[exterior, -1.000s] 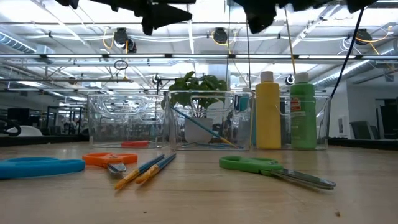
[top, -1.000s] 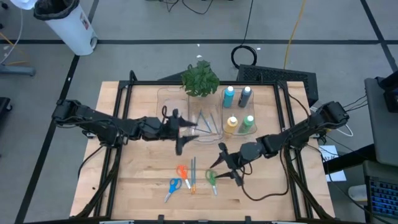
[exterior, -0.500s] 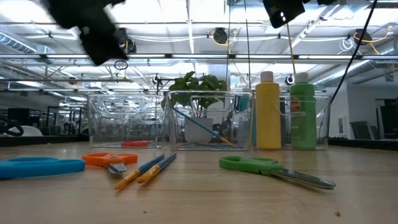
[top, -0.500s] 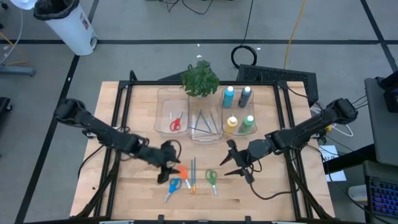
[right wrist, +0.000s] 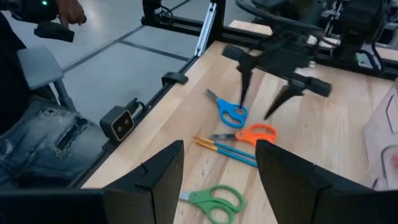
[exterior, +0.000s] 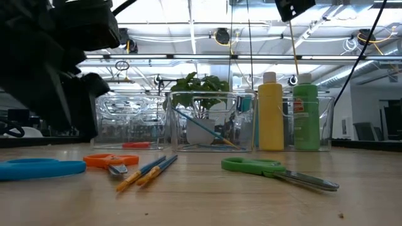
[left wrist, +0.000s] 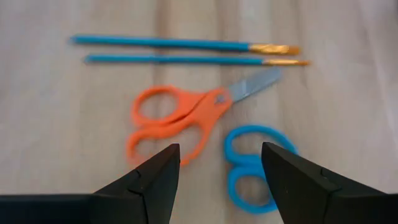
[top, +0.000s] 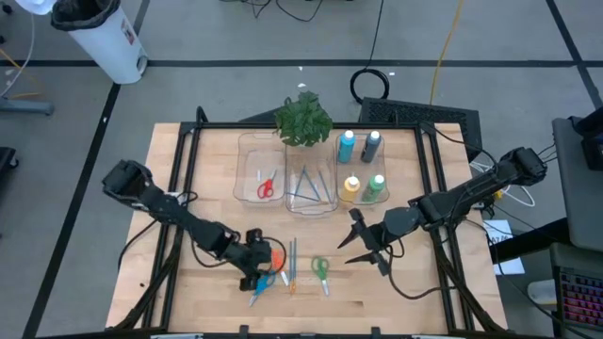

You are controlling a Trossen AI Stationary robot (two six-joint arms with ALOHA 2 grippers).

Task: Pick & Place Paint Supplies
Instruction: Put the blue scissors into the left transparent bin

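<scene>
I am working at the wooden table point(top: 396, 301); three clear bins point(top: 306, 174) are sitting in a row at its far side, the leafy plant point(top: 303, 119) just behind the middle one; one end bin is holding the four paint bottles point(top: 361, 165), the middle one a few brushes point(top: 306, 188), the other end bin the red scissors point(top: 266, 186). My left gripper point(top: 258, 271) is hovering low over the near part of the table, fingers point(left wrist: 155, 180) spread apart and grasping nothing, with the orange scissors point(left wrist: 186, 115) and the blue scissors point(left wrist: 252, 165) lying right below them; two blue-handled brushes point(left wrist: 186, 51) are lying side by side just beyond, and the green scissors point(top: 320, 272) near those. My right gripper point(top: 363, 243) is waiting above the table near the green scissors, fingers apart and gripping nothing.
</scene>
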